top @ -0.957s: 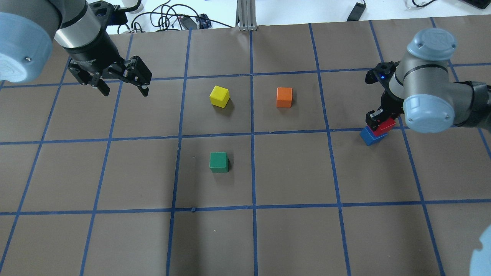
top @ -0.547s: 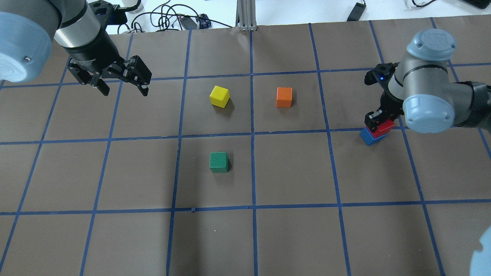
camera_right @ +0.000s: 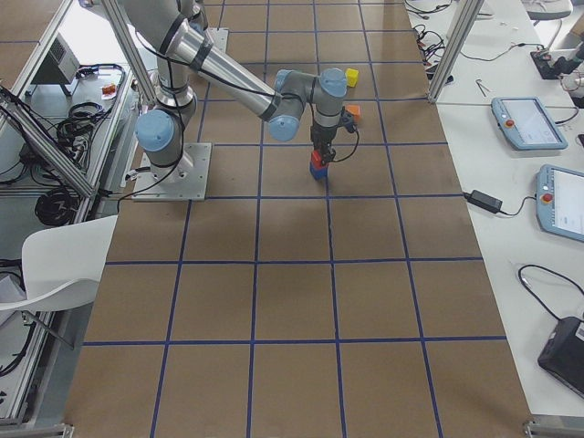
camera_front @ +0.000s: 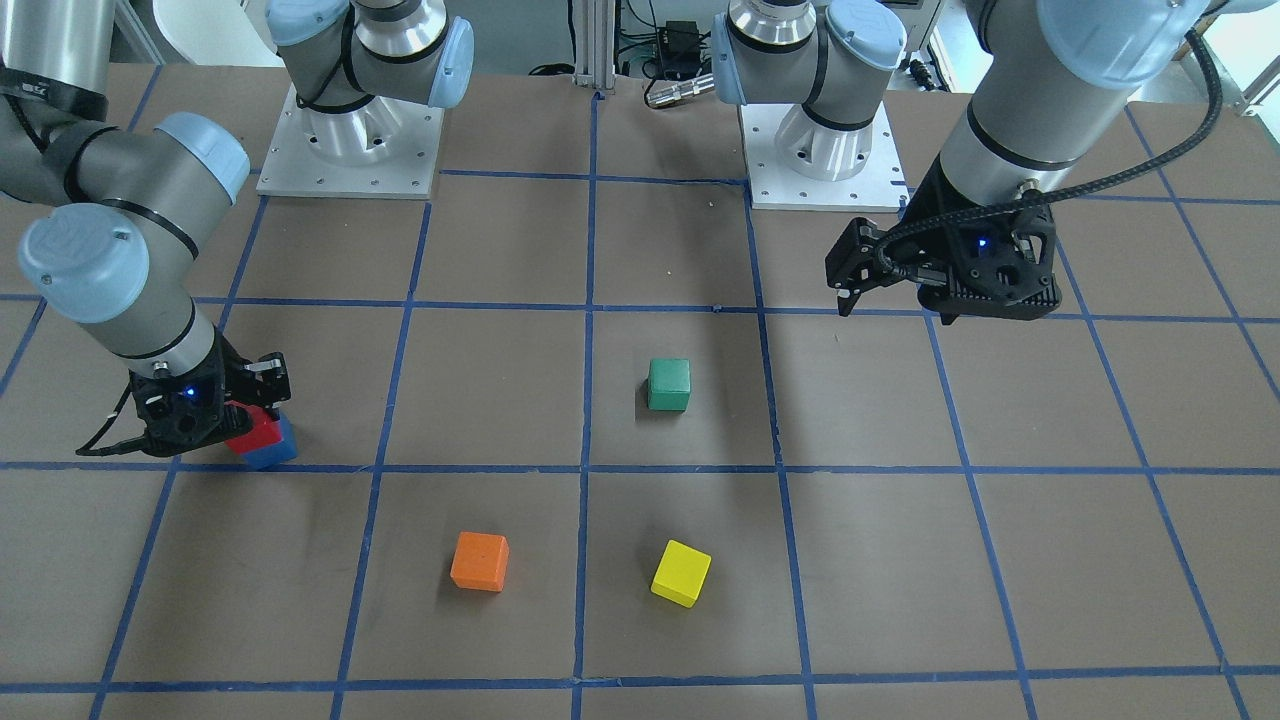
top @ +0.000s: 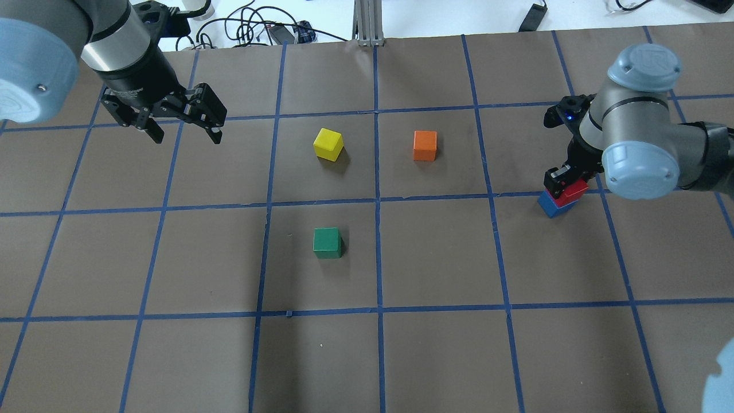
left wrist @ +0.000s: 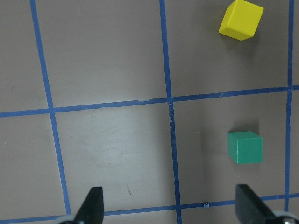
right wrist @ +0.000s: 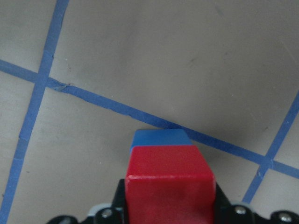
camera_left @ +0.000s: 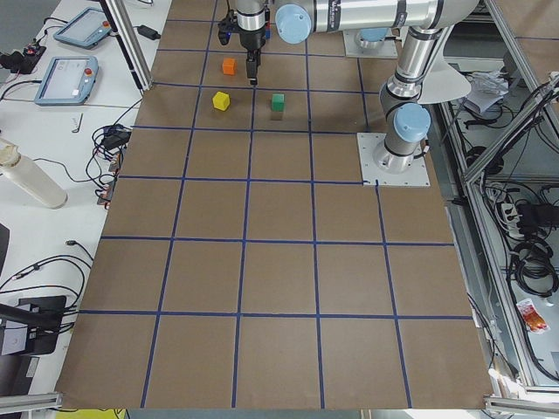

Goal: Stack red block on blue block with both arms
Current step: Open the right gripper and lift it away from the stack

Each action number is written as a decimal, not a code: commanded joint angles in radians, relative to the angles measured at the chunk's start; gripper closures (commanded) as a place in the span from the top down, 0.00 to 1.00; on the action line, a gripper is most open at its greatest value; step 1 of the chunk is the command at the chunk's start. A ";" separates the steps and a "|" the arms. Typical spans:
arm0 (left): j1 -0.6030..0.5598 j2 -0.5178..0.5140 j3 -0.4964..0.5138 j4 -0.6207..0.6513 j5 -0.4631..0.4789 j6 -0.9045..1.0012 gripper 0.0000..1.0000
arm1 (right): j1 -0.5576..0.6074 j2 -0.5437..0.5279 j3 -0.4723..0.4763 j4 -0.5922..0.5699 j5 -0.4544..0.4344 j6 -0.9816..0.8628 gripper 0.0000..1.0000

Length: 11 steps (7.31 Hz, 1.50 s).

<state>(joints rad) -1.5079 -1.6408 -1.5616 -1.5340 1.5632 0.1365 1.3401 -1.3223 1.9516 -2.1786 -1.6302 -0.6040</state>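
The red block sits on top of the blue block at the table's right side, on a blue tape line. My right gripper is shut on the red block, which fills the bottom of the right wrist view with the blue block showing just beyond it. In the front view the red block rests over the blue block. My left gripper hangs open and empty above the far left of the table, far from both blocks.
A yellow cube and an orange cube lie mid-table at the back. A green cube lies nearer the robot. The left wrist view shows the green cube and yellow cube. Cables lie beyond the table's far edge.
My right gripper has shifted slightly with the red block, bringing it more squarely over the blue block. The left arm has not moved.
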 commanded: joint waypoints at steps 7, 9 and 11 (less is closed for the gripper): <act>0.000 0.001 0.002 0.000 -0.002 -0.002 1.00 | 0.074 -0.173 -0.177 0.311 0.033 0.254 1.00; 0.000 0.004 0.002 0.000 -0.002 -0.002 1.00 | 0.239 -0.224 -0.236 0.380 0.030 0.363 1.00; -0.003 0.007 0.003 0.002 -0.003 -0.005 1.00 | 0.251 -0.215 -0.388 0.540 0.053 0.471 1.00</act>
<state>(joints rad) -1.5095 -1.6354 -1.5598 -1.5337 1.5613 0.1342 1.5771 -1.5386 1.6476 -1.7238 -1.5909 -0.1816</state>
